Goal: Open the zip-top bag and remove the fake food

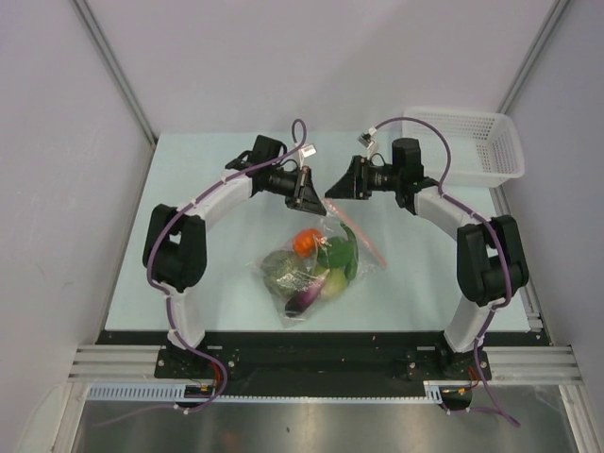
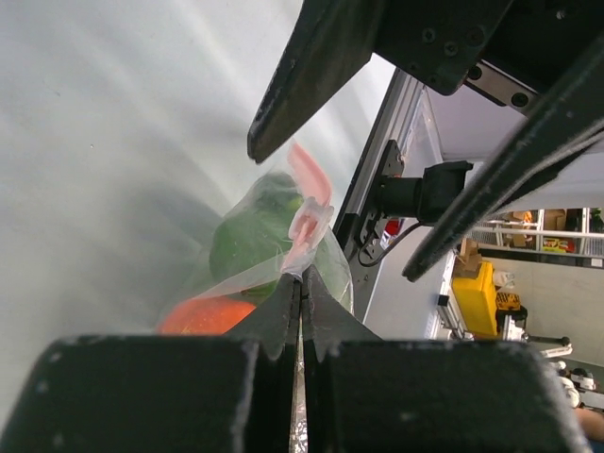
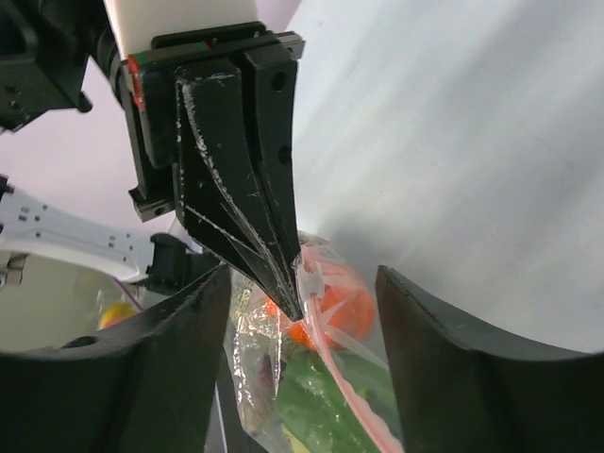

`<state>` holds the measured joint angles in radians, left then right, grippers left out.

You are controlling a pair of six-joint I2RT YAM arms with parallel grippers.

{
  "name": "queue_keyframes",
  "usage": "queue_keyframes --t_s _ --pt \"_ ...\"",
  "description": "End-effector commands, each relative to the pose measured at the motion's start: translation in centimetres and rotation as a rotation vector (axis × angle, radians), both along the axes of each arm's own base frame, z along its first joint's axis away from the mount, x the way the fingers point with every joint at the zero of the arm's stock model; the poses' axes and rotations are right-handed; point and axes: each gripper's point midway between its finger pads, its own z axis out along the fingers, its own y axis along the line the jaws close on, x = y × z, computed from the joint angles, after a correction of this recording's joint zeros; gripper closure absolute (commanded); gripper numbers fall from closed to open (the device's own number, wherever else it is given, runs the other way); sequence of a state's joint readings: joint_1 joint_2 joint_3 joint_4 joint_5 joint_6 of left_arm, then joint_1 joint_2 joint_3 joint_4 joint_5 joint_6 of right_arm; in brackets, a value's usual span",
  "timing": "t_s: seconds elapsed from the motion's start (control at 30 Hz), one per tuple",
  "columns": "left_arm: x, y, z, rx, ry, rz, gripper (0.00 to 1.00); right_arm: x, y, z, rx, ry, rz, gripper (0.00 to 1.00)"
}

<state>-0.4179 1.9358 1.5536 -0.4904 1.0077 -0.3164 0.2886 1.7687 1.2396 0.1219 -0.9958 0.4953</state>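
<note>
While the left pincer (image 2: pixel 302 286) clamps the crinkly clear zip-top bag (image 1: pixel 326 274), the right pincer (image 3: pixel 302 278) stands apart.

A pale mint-green table (image 1: pixel 217 302) sits in a booth of plain white walls (image 1: pixel 57 170) with slim metal posts (image 1: pixel 113 66) at the far corners, under soft, even light. A white mesh basket (image 1: pixel 472 142) stands at its far right corner. Aluminium rails (image 1: pixel 113 361) and a brushed steel sheet (image 1: pixel 311 429) run along the near edge
</note>
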Motion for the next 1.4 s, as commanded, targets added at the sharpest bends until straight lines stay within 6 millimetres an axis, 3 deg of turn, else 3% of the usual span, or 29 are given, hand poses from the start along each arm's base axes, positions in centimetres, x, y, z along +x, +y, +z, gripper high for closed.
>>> queue_keyframes --t_s 0.0,0.23,0.43,0.63,0.77,0.8,0.93,1.07,1.1,1.13,1.2,1.37 --pt "-1.1 0.2 3.0 -0.049 -0.08 -0.055 1.0 -0.5 1.0 0.7 0.089 -0.034 0.102 0.38" --pt "-0.8 0.2 3.2 -0.043 -0.089 -0.051 1.0 -0.6 1.1 -0.1 0.091 -0.008 0.11 0.52" --pt "-0.6 0.0 3.5 -0.056 -0.09 -0.046 1.0 -0.8 1.2 -0.7 0.091 0.013 0.12 0.59" --pt "-0.4 -0.2 3.9 -0.074 -0.083 -0.04 1.0 -1.0 1.4 -1.0 0.087 0.024 0.127 0.54" --pt "-0.3 -0.3 4.1 -0.077 -0.087 -0.038 1.0 -1.1 1.4 -1.4 0.081 0.031 0.126 0.57" --pt "-0.3 -0.3 4.1 -0.078 -0.086 -0.037 1.0 -1.0 1.4 -1.4 0.081 0.034 0.125 0.59" --pt "0.2 -0.1 4.3 -0.071 -0.092 -0.008 1.0 -0.5 1.1 -1.7 0.072 0.043 0.107 0.87" --pt "2.4 1.7 3.8 -0.025 -0.1 0.128 1.0 0.1 -0.2 -2.3 0.006 0.041 0.035 0.99" --pt "3.4 1.9 4.5 -0.05 -0.131 0.174 1.0 0.4 -0.5 -2.0 -0.017 0.015 0.002 1.0" --pt "3.4 2.5 3.5 -0.046 -0.114 0.204 1.0 0.1 -0.9 -2.7 -0.06 0.023 -0.007 1.0" --pt "5.0 4.0 4.7 -0.067 -0.165 0.298 1.0 -0.3 -1.4 -3.1 -0.095 0.036 -0.016 1.0" --pt "7.0 7.3 4.7 -0.038 -0.166 0.41 1.0 -2.2 -2.8 -3.7 -0.167 0.064 -0.031 1.0"
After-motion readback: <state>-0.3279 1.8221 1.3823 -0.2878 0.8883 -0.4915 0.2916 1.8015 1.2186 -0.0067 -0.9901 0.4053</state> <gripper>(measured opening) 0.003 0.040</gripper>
